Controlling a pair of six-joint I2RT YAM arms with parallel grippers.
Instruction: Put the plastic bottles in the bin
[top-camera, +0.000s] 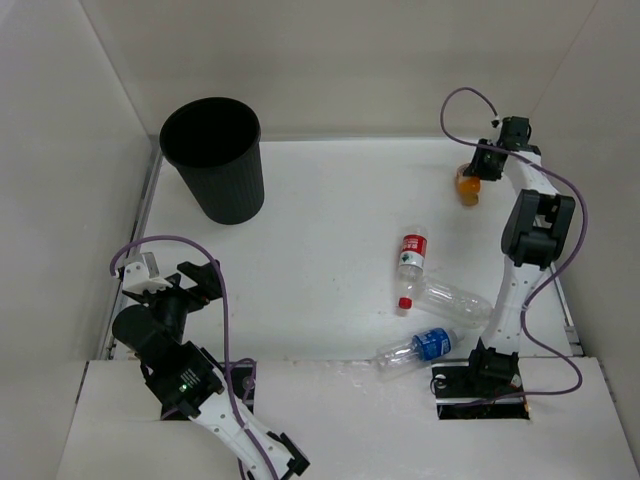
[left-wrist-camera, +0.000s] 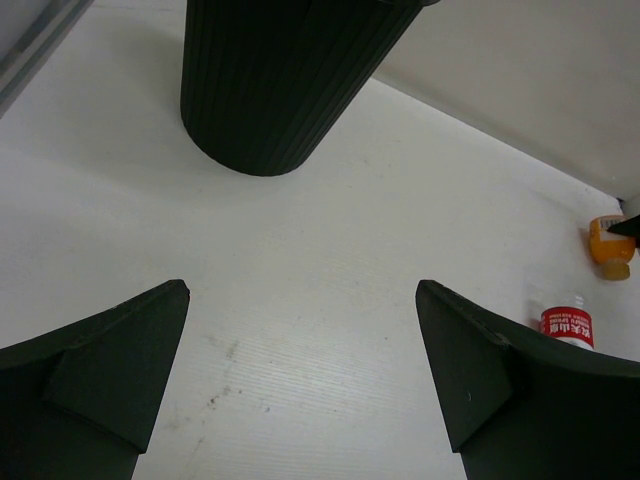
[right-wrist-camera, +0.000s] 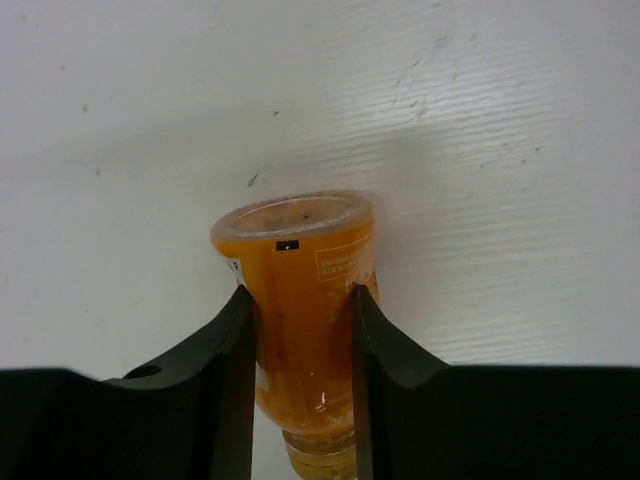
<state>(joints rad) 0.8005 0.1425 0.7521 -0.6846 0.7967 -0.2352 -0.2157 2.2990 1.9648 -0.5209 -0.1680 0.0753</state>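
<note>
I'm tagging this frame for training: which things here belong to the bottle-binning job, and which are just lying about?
Job:
black bin
orange bottle, gripped in the right tool
red-label bottle
plain clear bottle
blue-label bottle

Not the job:
purple cables
white table

white table (top-camera: 320, 200) with faint dark specks (left-wrist-camera: 214, 400), enclosed by plain white walls (top-camera: 330, 60)

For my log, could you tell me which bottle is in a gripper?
The orange bottle, clamped in the right gripper; the three clear ones lie loose.
</note>
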